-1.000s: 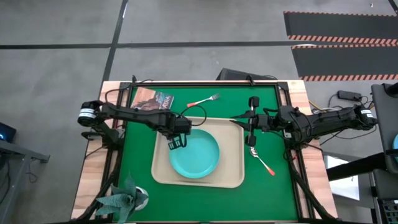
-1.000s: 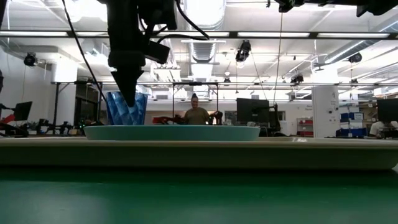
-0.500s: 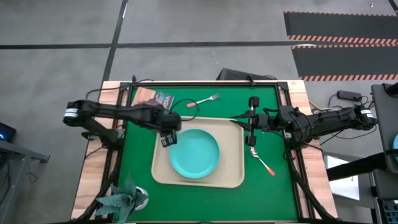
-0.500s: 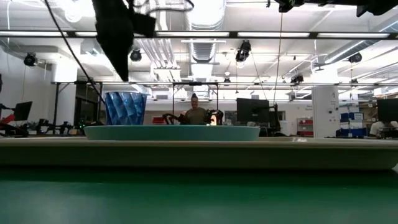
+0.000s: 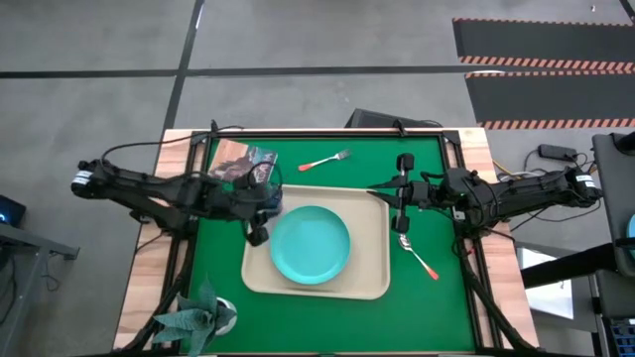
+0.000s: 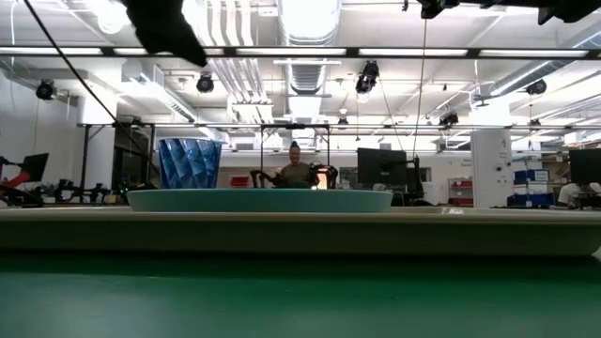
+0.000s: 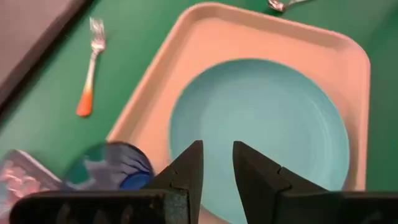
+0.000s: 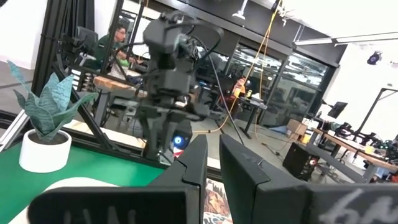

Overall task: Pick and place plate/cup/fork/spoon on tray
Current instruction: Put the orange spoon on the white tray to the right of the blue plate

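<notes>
Left claw: my left gripper (image 5: 257,235) has pulled back off the tray toward the left and now hangs over the tray's left rim; its two dark fingers (image 7: 188,167) stand a little apart with nothing between them, so I have let go.
Cup: the small blue translucent cup (image 7: 112,167) stays where I left it, standing upright on the tray's far-left corner, just beside the plate; the table-height camera shows it (image 6: 190,163) alone, my arm lifted clear above it.
Plate: the round flat turquoise plate (image 5: 311,244) lies in the middle of the large beige rectangular tray (image 5: 368,283).
Meaning: two of the four items are placed; my release looks clean, since the cup has not tipped.
Fork: the small fork with an orange-red handle (image 5: 325,160) lies on the green mat beyond the tray's far edge, apart from it.
Spoon: the small spoon with an orange-red handle (image 5: 418,254) lies on the mat just right of the tray.
Right claw: my right gripper (image 5: 400,193) waits at the tray's far-right corner, fingers slightly parted and empty, near the spoon.
</notes>
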Available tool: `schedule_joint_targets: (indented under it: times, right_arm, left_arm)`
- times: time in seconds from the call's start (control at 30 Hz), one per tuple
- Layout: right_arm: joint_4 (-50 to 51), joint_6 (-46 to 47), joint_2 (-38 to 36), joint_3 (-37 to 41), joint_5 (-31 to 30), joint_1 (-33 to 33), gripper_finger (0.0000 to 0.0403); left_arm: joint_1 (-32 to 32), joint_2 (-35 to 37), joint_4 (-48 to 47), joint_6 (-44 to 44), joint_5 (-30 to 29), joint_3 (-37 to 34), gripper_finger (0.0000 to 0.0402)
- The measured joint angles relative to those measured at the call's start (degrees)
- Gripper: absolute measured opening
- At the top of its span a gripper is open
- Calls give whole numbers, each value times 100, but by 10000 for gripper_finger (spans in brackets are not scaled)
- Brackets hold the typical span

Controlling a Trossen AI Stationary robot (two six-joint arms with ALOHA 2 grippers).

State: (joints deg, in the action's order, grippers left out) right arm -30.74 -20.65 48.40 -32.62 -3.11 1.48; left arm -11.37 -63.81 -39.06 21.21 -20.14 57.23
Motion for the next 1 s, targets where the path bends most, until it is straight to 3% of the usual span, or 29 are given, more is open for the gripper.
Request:
schedule_joint_targets:
  times: [0.23, 0.43, 0.77, 1.0]
  right_arm:
    - [0, 10, 0, 0, 0, 0, 33]
    - [0, 5, 0, 0, 0, 0, 33]
    - [98, 352, 0, 0, 0, 0, 33]
    - [717, 1688, 293, 0, 3, 27, 33]
  left_arm:
    - [-115, 235, 150, 489, 22, -1003, 73]
    - [-73, 206, 524, 619, -17, -1204, 73]
    - [-71, 292, 1847, -1548, -155, -1147, 73]
    - [-64, 281, 2125, -2384, -164, -1134, 73]
